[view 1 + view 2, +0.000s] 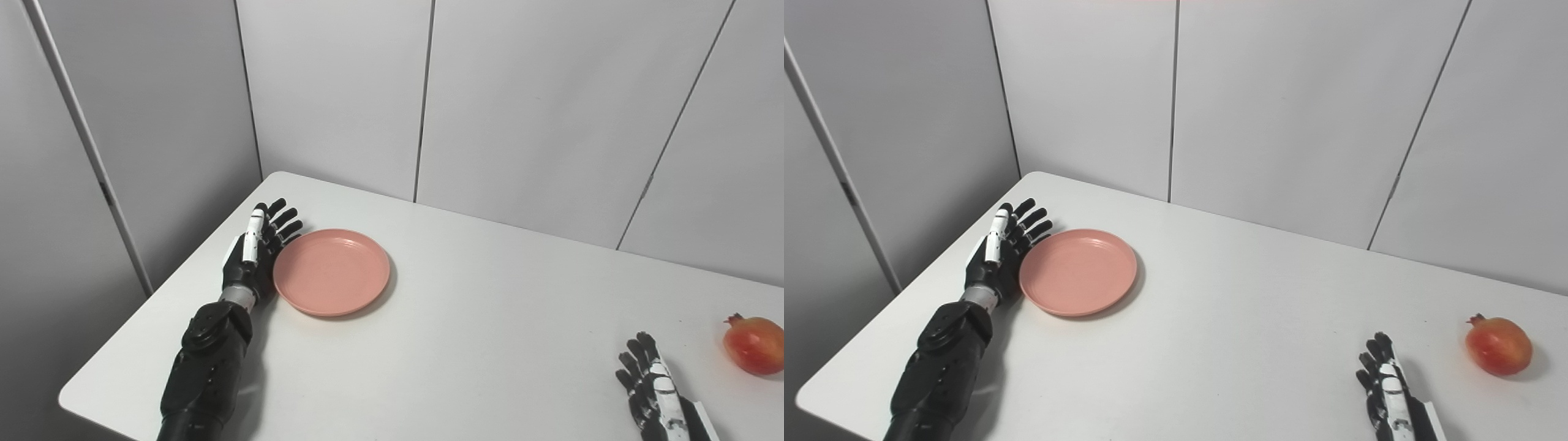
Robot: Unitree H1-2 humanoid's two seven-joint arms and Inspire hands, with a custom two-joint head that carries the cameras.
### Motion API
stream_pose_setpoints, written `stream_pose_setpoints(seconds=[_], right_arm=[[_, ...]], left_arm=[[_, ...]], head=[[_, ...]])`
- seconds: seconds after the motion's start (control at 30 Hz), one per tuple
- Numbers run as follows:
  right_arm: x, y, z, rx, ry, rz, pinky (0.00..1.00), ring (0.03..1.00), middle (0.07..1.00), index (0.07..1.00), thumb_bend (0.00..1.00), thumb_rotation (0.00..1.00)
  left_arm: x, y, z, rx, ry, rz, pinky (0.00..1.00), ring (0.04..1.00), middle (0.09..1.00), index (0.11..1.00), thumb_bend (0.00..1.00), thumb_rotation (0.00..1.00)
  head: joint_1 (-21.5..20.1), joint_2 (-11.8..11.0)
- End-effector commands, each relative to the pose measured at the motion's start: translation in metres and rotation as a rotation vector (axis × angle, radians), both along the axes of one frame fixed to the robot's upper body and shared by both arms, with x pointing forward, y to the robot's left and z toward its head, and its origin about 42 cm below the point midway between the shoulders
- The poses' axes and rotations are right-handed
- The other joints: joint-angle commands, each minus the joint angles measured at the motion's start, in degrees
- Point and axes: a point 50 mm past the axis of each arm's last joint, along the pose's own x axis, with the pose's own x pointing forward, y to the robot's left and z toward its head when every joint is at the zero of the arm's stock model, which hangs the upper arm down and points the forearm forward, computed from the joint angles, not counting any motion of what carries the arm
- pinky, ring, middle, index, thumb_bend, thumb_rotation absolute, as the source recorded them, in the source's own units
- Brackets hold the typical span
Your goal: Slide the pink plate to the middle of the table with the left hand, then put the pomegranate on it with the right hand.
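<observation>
A round pink plate [331,271] lies flat on the left part of the white table [490,318], with nothing on it. My left hand [257,248] stands on edge right against the plate's left rim, open, fingers stretched out and pointing away from me. The pomegranate [1499,345], red and orange with its small crown to the left, rests near the table's right edge. My right hand [1387,392] lies low at the front right, open with fingers spread, a short way left of the fruit and apart from it.
Grey wall panels [514,92] close off the back and left of the table. The table's left front corner [67,398] and rounded far corner [278,177] are in view. Bare white surface spans between plate and pomegranate.
</observation>
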Motion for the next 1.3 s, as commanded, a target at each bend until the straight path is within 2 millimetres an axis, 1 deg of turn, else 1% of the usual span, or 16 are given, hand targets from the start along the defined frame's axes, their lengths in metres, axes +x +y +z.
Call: stream_pose_setpoints(seconds=[0.0, 0.23, 0.53, 0.63, 0.7, 0.83, 0.97, 1.03, 1.27], right_arm=[[0.004, 0.003, 0.012, 0.007, -0.054, 0.008, 1.00, 1.000, 1.000, 1.000, 0.09, 1.00], [0.005, 0.006, 0.013, 0.029, -0.056, 0.014, 1.00, 1.000, 1.000, 1.000, 0.10, 1.00], [0.005, 0.007, 0.012, 0.027, -0.056, 0.021, 1.00, 1.000, 1.000, 1.000, 0.11, 1.00], [0.005, 0.008, 0.011, 0.027, -0.055, 0.020, 1.00, 1.000, 1.000, 1.000, 0.13, 1.00], [0.005, 0.008, 0.011, 0.024, -0.060, 0.018, 1.00, 1.000, 1.000, 1.000, 0.13, 1.00], [0.005, 0.009, 0.011, 0.022, -0.060, 0.015, 1.00, 1.000, 1.000, 1.000, 0.14, 1.00], [0.005, 0.011, 0.011, 0.016, -0.060, 0.017, 1.00, 1.000, 1.000, 1.000, 0.15, 1.00], [0.005, 0.011, 0.011, 0.017, -0.057, 0.024, 1.00, 1.000, 1.000, 1.000, 0.18, 1.00], [0.003, 0.015, 0.013, 0.025, -0.059, 0.025, 1.00, 1.000, 1.000, 1.000, 0.19, 1.00]], left_arm=[[0.002, -0.009, -0.001, -0.002, 0.010, -0.039, 0.87, 0.871, 0.879, 0.875, 0.36, 1.00], [0.007, -0.032, -0.005, -0.001, 0.031, -0.094, 0.87, 0.877, 0.883, 0.875, 0.35, 1.00], [0.012, -0.061, -0.009, -0.021, 0.056, -0.152, 0.88, 0.873, 0.884, 0.888, 0.38, 1.00], [0.012, -0.072, -0.010, 0.008, 0.069, -0.183, 0.88, 0.876, 0.882, 0.882, 0.38, 1.00], [0.012, -0.080, -0.011, 0.027, 0.073, -0.203, 0.86, 0.863, 0.869, 0.864, 0.37, 1.00], [0.012, -0.091, -0.013, 0.036, 0.072, -0.236, 0.85, 0.857, 0.863, 0.852, 0.35, 1.00], [0.014, -0.103, -0.012, 0.010, 0.071, -0.275, 0.88, 0.869, 0.872, 0.859, 0.36, 1.00], [0.015, -0.110, -0.011, 0.009, 0.069, -0.295, 0.88, 0.881, 0.885, 0.873, 0.37, 1.00], [0.013, -0.139, -0.005, -0.014, 0.067, -0.350, 0.88, 0.870, 0.878, 0.866, 0.39, 1.00]], head=[[-0.2, 0.1], [-0.8, 0.6], [-2.2, 1.4], [-2.8, 1.7], [-3.1, 1.9], [-3.7, 2.4], [-4.2, 2.8], [-4.6, 3.0], [-6.7, 4.1]])
